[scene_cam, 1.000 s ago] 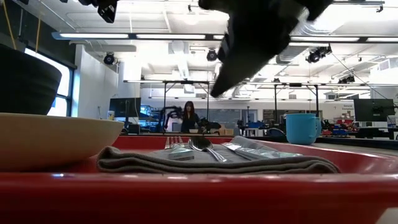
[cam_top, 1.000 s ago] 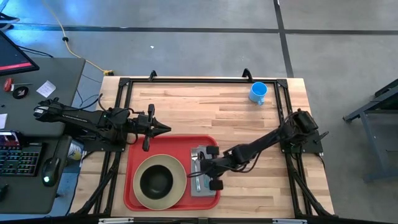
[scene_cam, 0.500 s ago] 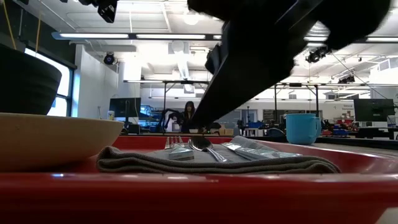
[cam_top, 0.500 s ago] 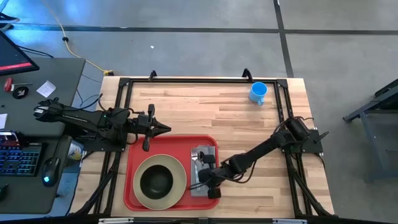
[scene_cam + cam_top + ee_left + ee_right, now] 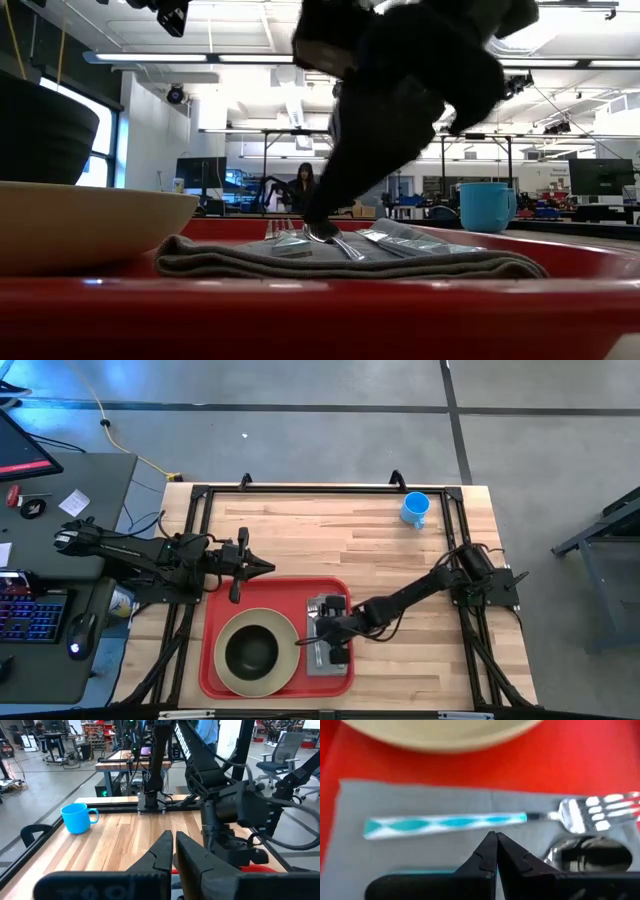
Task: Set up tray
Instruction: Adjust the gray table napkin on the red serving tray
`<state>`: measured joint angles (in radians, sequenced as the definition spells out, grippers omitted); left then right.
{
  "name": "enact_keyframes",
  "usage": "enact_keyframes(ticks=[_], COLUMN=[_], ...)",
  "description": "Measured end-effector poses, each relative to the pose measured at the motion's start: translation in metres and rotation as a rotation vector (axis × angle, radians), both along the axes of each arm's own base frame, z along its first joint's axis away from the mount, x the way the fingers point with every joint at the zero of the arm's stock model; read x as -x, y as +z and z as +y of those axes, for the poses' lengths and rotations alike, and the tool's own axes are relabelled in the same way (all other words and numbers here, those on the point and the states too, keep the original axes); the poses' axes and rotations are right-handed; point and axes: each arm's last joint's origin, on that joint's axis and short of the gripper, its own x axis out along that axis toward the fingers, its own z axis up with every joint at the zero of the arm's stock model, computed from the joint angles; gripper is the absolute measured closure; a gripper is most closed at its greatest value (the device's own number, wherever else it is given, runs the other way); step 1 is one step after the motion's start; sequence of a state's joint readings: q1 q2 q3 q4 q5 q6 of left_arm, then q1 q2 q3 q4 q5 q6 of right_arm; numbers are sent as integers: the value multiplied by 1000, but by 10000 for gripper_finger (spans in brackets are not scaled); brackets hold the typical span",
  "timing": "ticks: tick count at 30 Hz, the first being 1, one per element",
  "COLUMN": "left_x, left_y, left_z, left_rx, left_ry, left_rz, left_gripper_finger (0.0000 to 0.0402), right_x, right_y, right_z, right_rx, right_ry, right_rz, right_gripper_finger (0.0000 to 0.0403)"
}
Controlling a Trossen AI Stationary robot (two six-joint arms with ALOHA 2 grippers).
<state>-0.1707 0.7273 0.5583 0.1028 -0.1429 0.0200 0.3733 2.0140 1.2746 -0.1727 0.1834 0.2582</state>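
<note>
Left gripper (image 5: 268, 568) is held near the tray's far left corner, above the bare wood, its fingers (image 5: 161, 851) drawn nearly together with nothing seen between them; that arm waits, unmoved over the last second. Just in front of it the red tray (image 5: 217, 678) lies at the near edge of the table (image 5: 380, 540), carrying a cream plate (image 5: 292, 640) with a dark bowl (image 5: 251, 650) on it. To the right of the plate, in the tray's right part, a grey napkin (image 5: 318, 665) is spread, and on it a teal-patterned fork (image 5: 445, 825) and a spoon (image 5: 590, 854) are laid side by side; in the low view a third utensil shows beside them, probably a knife. Right gripper (image 5: 308, 641) is seen shut and empty, its tips poised just over the napkin between fork and spoon. A second ago it was nearer the napkin's right edge; since then it has swung toward the tray's near edge and back in, settling by the plate side. It is judged that the cutlery is being nudged or checked rather than carried. Farther right, a blue mug (image 5: 415, 509) stands well apart at the far corner, so it is judged that the mug remains to be brought.
</note>
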Motion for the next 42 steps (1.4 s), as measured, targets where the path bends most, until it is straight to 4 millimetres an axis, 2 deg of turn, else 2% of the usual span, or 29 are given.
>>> enact_keyframes(ticks=[12, 25, 42], left_x=[0, 0, 0], left_y=[0, 0, 0], left_z=[0, 0, 0], left_rx=[-1, -1, -1], left_ry=[0, 0, 0], left_rz=[0, 0, 0], left_gripper_finger=[346, 346, 346], right_x=[11, 6, 11], right_y=[-22, -18, -23], right_z=[-3, -1, -6], right_rx=[-61, -116, -81], right_ry=[16, 18, -25], right_rz=[-53, -123, -52], right_gripper_finger=[403, 403, 403])
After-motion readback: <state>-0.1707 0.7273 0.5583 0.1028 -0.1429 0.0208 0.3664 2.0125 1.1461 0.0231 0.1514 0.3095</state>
